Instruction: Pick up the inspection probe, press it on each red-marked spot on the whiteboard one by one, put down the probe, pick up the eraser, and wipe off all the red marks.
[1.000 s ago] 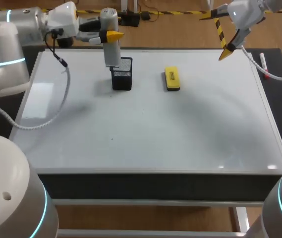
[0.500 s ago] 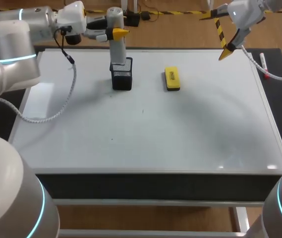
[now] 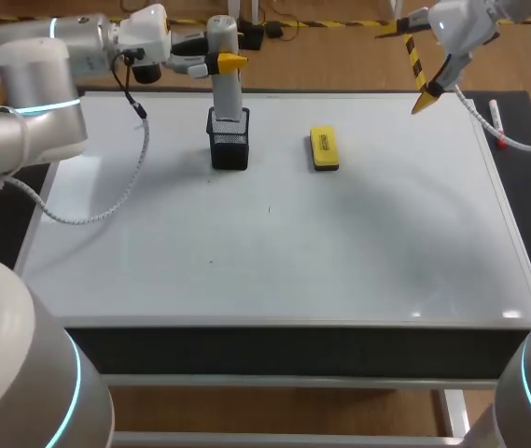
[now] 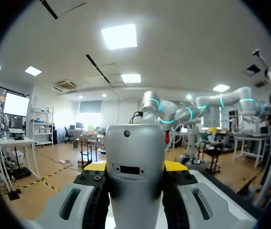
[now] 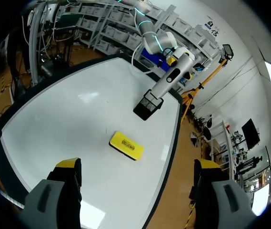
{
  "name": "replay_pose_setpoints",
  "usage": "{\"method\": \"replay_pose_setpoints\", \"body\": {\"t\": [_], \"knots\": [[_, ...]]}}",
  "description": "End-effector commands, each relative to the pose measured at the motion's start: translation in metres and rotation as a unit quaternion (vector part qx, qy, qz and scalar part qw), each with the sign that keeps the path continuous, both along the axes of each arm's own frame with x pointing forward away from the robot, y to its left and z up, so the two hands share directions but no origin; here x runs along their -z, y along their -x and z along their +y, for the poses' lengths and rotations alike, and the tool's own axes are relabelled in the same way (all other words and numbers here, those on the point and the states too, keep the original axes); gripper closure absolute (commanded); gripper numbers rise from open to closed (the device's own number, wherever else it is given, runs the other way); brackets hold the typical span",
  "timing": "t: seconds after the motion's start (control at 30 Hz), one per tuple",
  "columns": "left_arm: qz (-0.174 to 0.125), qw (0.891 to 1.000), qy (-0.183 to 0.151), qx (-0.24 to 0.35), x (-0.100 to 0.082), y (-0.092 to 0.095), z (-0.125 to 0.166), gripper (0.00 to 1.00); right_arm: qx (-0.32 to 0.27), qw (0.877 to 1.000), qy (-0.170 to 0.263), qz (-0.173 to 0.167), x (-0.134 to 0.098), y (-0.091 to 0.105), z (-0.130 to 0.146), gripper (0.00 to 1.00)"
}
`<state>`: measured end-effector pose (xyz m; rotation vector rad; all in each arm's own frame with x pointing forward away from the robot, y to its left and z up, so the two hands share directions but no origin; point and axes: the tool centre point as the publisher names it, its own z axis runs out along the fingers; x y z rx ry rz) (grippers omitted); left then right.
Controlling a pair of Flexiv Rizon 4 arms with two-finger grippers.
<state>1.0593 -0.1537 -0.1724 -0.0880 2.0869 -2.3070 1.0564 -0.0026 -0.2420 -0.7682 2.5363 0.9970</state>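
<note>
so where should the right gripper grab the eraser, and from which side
Grip the eraser at its middle, across the short width, fingers on the two long sides, coming straight down from above. It lies flat on the whiteboard, so only its top and side faces are free. The right gripper is open, and the mesh holder stands apart from the eraser.
</note>
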Motion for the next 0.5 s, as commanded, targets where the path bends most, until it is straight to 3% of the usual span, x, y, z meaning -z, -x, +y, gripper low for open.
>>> {"method": "replay_pose_setpoints", "body": {"t": [0.03,0.5], "knots": [[0.000,1.000,0.005,0.025,0.007,-0.007,0.000,1.00,-0.001,1.000,0.002,0.000,0.000,0.000,0.000,0.00],[0.005,1.000,0.012,0.018,0.025,-0.006,0.002,1.00,-0.001,1.000,0.002,0.000,0.000,0.000,0.000,0.00]]}}
